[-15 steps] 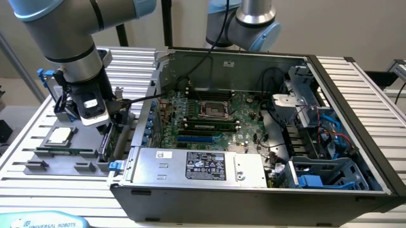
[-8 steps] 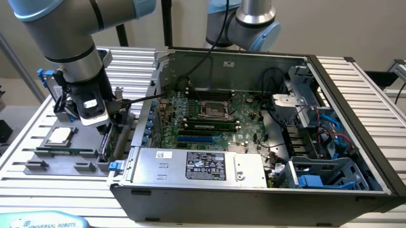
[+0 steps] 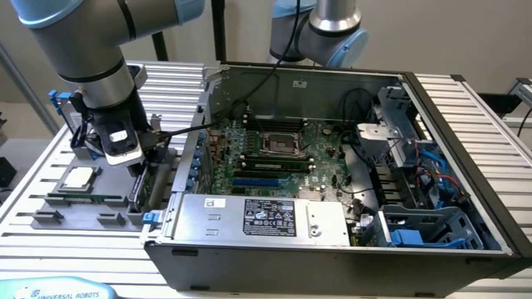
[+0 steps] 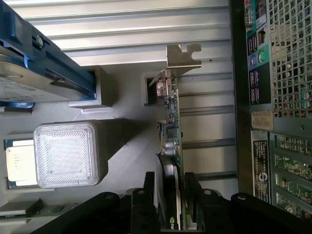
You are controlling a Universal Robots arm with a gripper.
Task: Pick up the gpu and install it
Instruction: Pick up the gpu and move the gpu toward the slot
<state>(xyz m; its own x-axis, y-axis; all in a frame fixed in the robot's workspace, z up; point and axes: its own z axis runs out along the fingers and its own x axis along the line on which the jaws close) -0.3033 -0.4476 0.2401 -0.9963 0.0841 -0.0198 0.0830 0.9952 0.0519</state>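
Slatted aluminium table (image 3: 37, 156) carries a grey tray (image 3: 83, 219) of parts on the exterior view's left and an open case (image 3: 332, 265) beside it, its board (image 3: 275, 149) facing up. The gpu (image 3: 139, 187) is not yet in the case. It stands on edge in a slot of the tray, near the case wall, with a cpu (image 3: 79, 177) and a blue-railed drive (image 4: 29, 83) well apart from it on the far side.

The wrist view shows the gpu (image 4: 171, 131) edge-on, with its bracket (image 4: 183, 54) at the far end next to a grey post of the tray. The gripper (image 4: 170, 192) sits astride the card near its middle. It has closed on the card.

The step in hand looks like the pick-up, early in the task. To do it well, the hold should bear on the flat black face and the bare back of the green board, not on the small parts along it. The wrist should stay square to the card so that the grip does not twist it in the slot. The hold is near the card's middle, but either end could still sag, so a firm, even squeeze matters. The card should come out in line with its slot, so that the bracket does not catch on the post or the case.
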